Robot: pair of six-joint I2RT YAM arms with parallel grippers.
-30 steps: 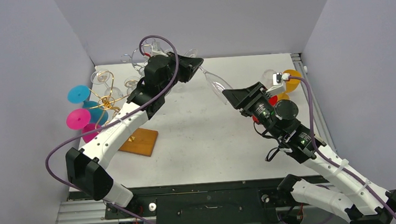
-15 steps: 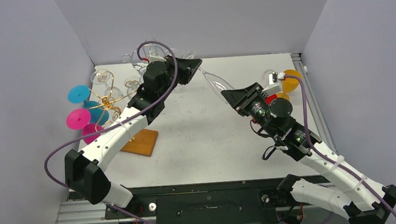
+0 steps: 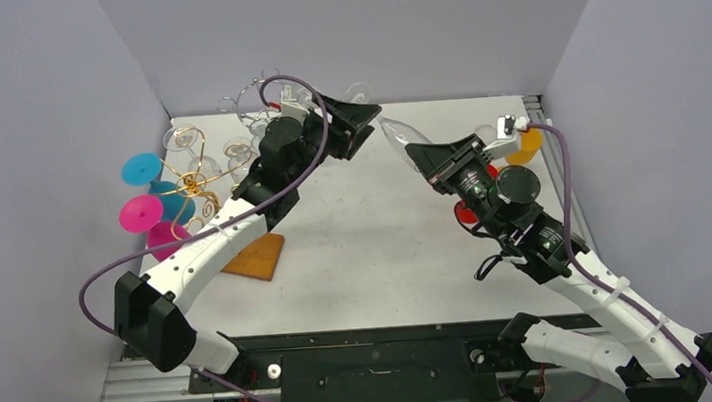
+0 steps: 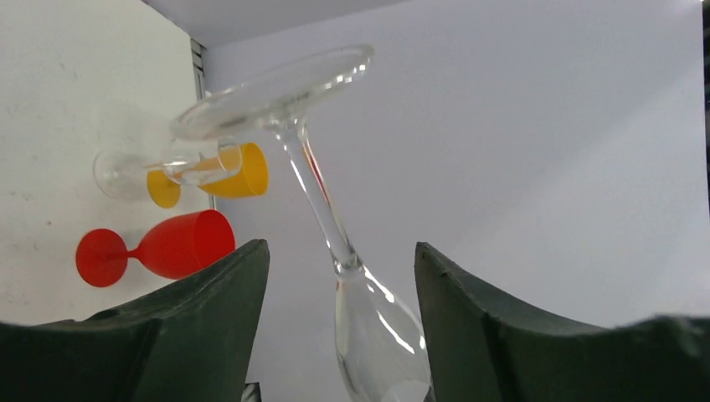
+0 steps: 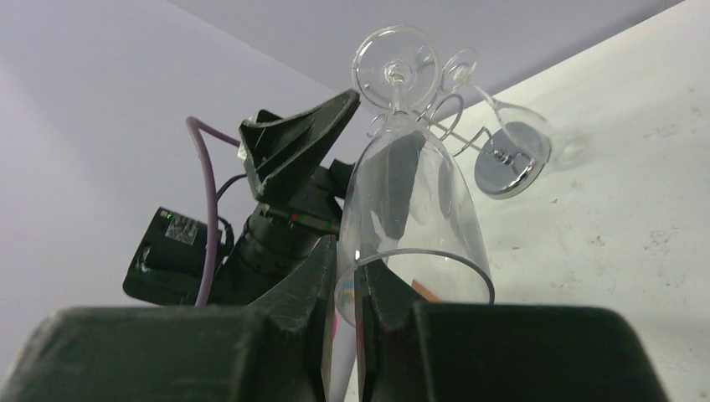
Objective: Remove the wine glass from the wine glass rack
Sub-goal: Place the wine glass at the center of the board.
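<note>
The clear wine glass point(image 3: 403, 141) hangs in the air over the back of the table, off the gold wire rack point(image 3: 195, 182). My right gripper point(image 3: 422, 157) is shut on the bowl's rim; in the right wrist view one finger sits inside the glass point(image 5: 419, 193) and one outside, gripper point(image 5: 345, 285). My left gripper point(image 3: 366, 129) stands open around the stem. In the left wrist view the glass point(image 4: 322, 209) passes between the fingers point(image 4: 226, 293) without touching them, gripper point(image 4: 342, 276).
The rack stands on a wooden base point(image 3: 254, 255) at the left, carrying cyan point(image 3: 142, 169), pink point(image 3: 139, 214) and clear glasses. A red glass point(image 4: 167, 243), an orange glass point(image 4: 230, 172) and a clear one point(image 4: 142, 172) stand at the back right. Walls close in on three sides.
My left gripper has opened and let go of the stem. My right gripper has closed on the bowl's rim, and the glass has shifted a little toward the back right.
</note>
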